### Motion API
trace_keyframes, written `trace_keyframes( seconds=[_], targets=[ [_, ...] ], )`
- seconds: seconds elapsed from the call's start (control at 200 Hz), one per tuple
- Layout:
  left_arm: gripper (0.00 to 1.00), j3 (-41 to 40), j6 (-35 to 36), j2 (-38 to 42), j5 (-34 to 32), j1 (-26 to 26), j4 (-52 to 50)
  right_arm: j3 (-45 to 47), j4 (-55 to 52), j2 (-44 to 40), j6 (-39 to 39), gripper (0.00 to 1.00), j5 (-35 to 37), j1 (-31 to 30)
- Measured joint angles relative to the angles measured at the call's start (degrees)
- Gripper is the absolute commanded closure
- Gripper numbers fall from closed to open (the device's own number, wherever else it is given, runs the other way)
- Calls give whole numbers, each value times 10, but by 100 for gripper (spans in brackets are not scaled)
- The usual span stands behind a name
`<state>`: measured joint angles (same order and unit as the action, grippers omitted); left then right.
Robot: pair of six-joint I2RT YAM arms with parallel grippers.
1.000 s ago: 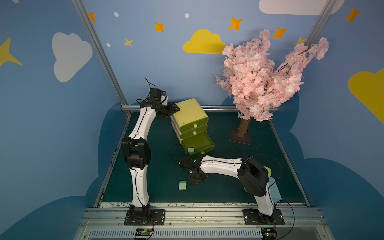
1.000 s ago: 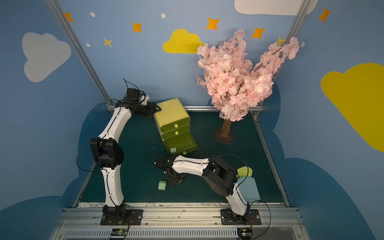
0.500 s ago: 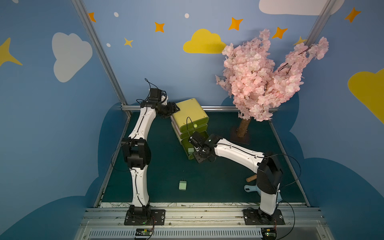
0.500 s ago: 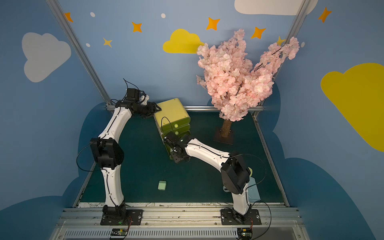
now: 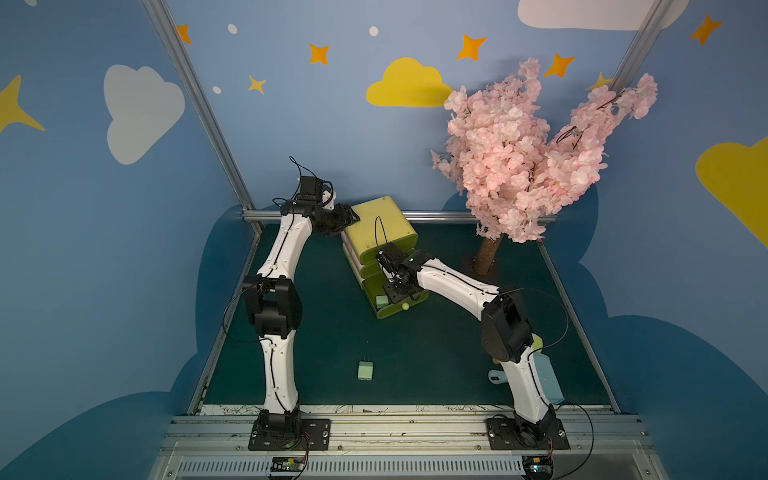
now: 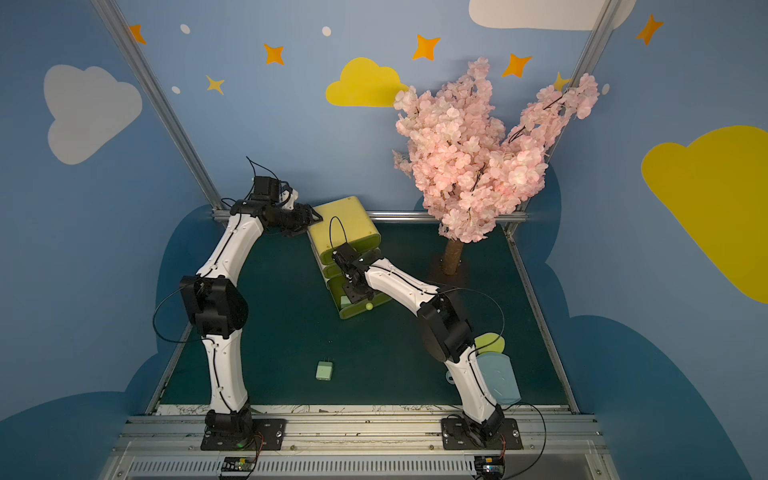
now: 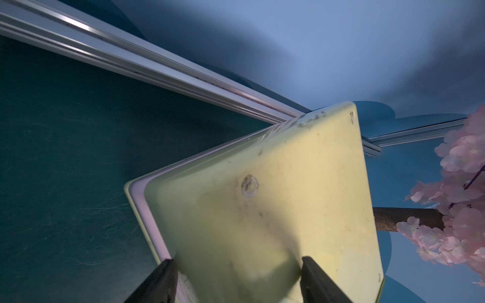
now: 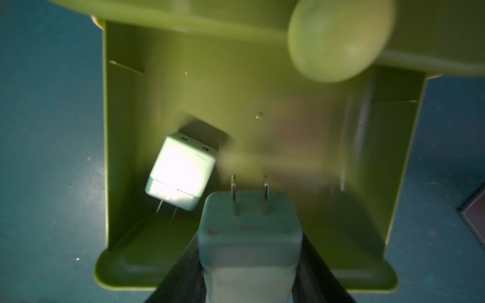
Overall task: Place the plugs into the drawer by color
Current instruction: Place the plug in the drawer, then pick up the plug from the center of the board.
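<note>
Above the open bottom drawer (image 8: 367, 157): the right gripper (image 5: 397, 291) hangs with its jaws clamped on the held mint plug (image 8: 249, 236), whose prongs aim at the drawer floor.
Already inside: the second mint plug (image 8: 181, 173) lies on its side near one side wall, just beside the likely drop line.
Left on the mat: the third mint plug (image 5: 365, 370) lies on the dark green mat (image 5: 436, 353), well apart from the chest (image 5: 382, 226).
Brace: the left gripper (image 5: 348, 219) is at the chest's back corner. Its fingers (image 7: 164, 278) stand on either side of that corner and appear pressed to it.
Risk, drop point: the held mint plug sits toward the drawer's front lip. Let go there, it could strike the lip and tip out onto the mat.
Risk, bounce: falling prongs first, it may hit the second mint plug and skip. It could also end up propped too high for the drawer to shut.
Risk, overhang: a blurred round knob (image 8: 338, 39) on the drawer front above hangs close over the opening. A careless lift could catch it and drag the chest.
Risk, brace: if the left grip slips during such a knock, the chest could twist away.
Unknown: the two upper drawers are shut, and no pink or blue plug shows.
</note>
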<state>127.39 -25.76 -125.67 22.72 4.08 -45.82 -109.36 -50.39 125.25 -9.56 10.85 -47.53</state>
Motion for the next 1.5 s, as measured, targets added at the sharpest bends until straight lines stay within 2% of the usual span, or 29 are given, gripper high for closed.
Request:
trace_keyframes(
  seconds=[0.431,0.786,0.921,1.031,1.121,1.227,1.317,1.502],
  targets=[
    [26,0,0,0,2,0,0,-14,-4,37,0,60,-10,10],
    [26,0,0,0,0,-1,2,-38,-32,45,5,38,-11,11],
    [26,0,0,0,2,-2,1,-38,-34,43,7,35,-10,11],
    [26,0,0,0,4,-2,1,-22,-26,21,6,35,-10,9],
    [26,0,0,0,4,-2,0,41,-1,-40,5,35,-9,0],
    [26,0,0,0,5,-3,0,139,36,-138,-2,35,-8,-37],
    [26,0,0,0,5,-3,0,205,78,-199,-10,35,-5,-102],
    [26,0,0,0,7,-4,0,261,137,-191,-22,32,10,-232]
  ],
)
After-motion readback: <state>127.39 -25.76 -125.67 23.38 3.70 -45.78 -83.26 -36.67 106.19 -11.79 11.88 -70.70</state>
